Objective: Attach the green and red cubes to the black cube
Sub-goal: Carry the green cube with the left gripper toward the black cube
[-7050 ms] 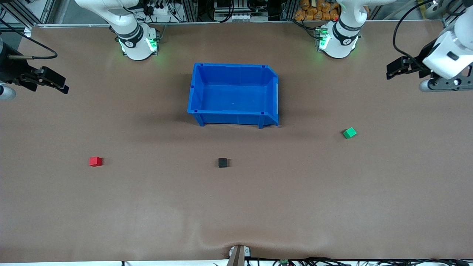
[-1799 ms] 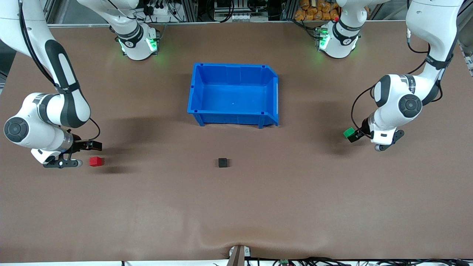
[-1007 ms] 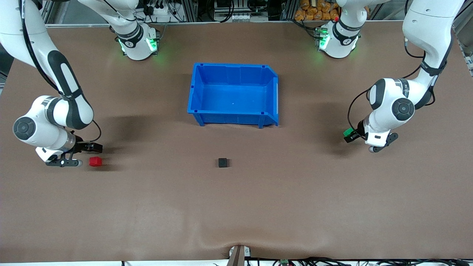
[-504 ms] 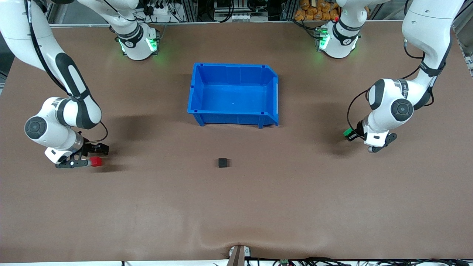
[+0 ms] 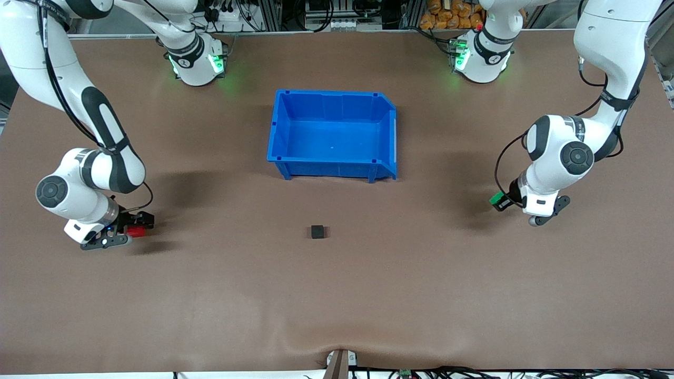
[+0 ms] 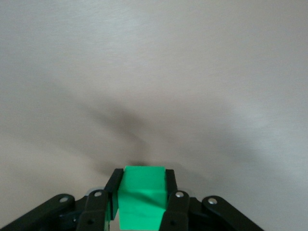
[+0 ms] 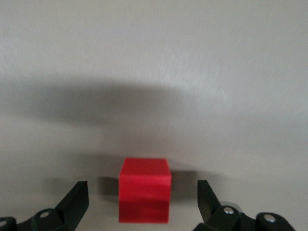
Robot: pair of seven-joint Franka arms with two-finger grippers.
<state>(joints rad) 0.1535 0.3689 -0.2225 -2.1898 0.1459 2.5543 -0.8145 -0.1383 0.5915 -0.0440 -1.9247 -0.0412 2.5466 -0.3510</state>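
Even overhead light, soft arm shadows on table (image 5: 337,295); wrist views washed-out, perhaps slightly blurred.

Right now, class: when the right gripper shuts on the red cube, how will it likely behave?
The red cube looks rigid, with crisp edges, so it should hold its shape when squeezed. It sits flat on the table, so it will likely slide rather than roll. It is small, so probably light. The open right gripper straddles its flat sides, which suggests a firm grip.

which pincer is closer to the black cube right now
Roughly even; right marginally. The right pincer straddles the red cube, open; the left pincer grips the green cube. Black cube sits between.
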